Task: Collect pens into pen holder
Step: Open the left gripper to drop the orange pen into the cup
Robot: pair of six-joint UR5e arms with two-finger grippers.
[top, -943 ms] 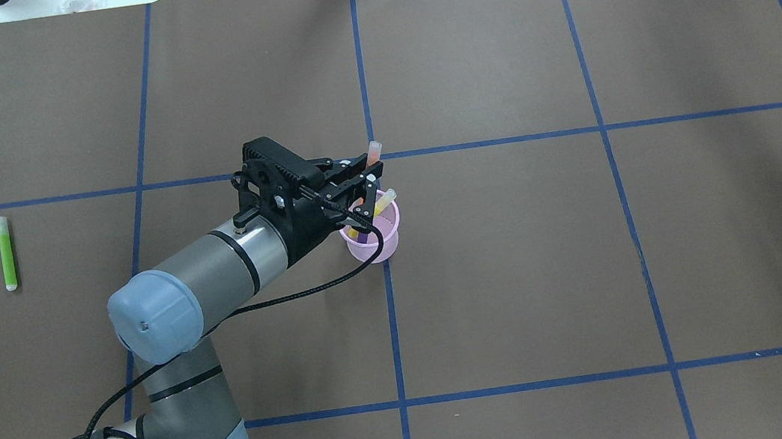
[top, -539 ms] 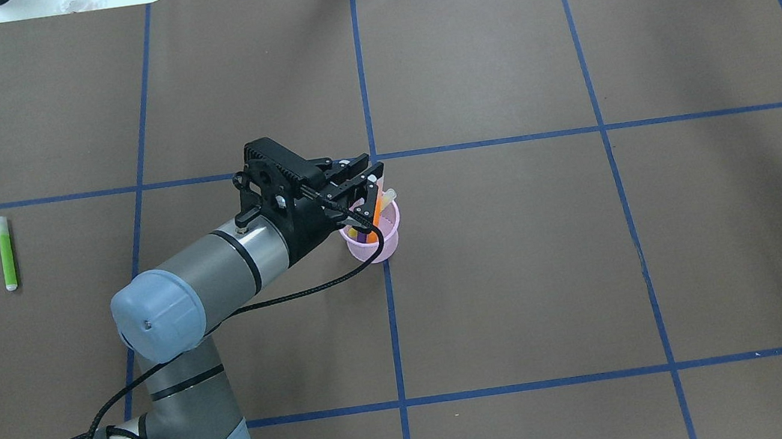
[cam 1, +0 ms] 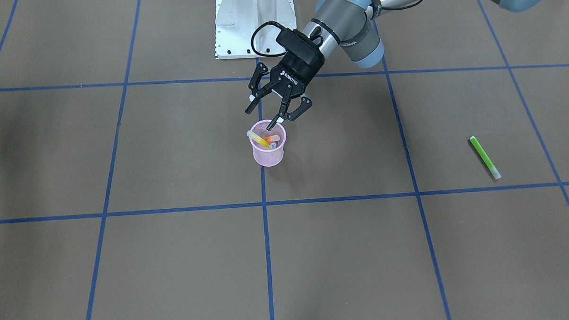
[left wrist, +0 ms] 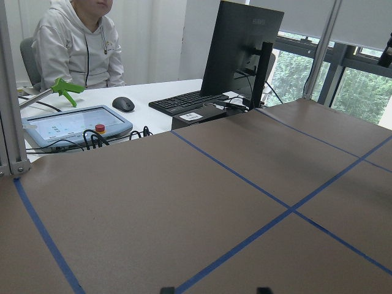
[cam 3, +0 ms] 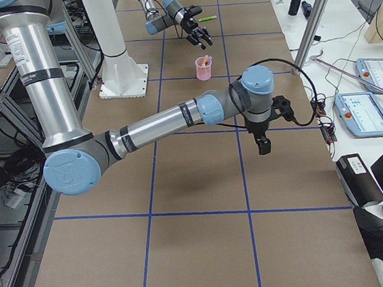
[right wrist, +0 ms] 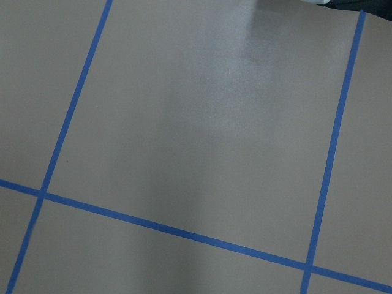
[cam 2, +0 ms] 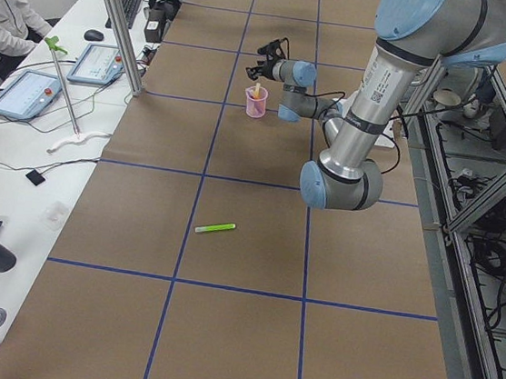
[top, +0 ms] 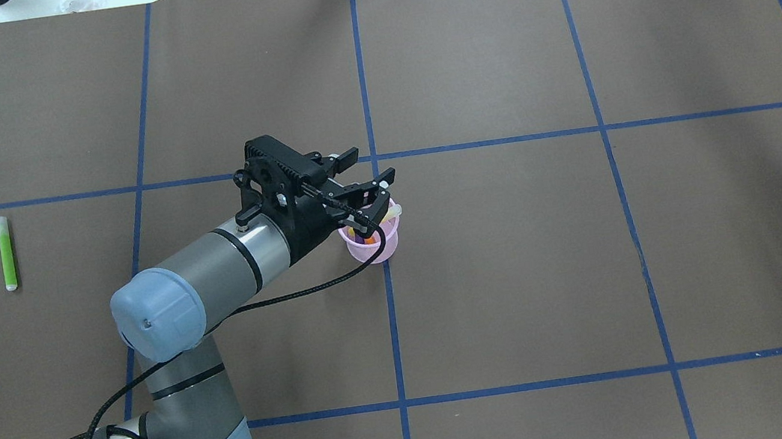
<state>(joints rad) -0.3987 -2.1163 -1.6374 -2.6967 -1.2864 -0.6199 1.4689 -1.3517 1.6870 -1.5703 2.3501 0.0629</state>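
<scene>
Done: three slim pens (cam 1: 260, 139) in small pink wire-mesh cup (cam 1: 268, 156) | To do: bright green pen (top: 7, 255), cup's 9 o'clock | left claw (top: 370, 165) wide apart, empty | right claw (cam 3: 263, 144): wide open, empty

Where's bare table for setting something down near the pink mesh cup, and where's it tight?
Free: the squares on the robot's right of the pen holder, past the blue centre tape; also the stretch between the left arm and the green pen. Tight: over the holder, where the open left gripper hangs above the pens inside.

Brown table covering (right wrist: 202, 122) crossed by blue tape lines (right wrist: 171, 231).
</scene>
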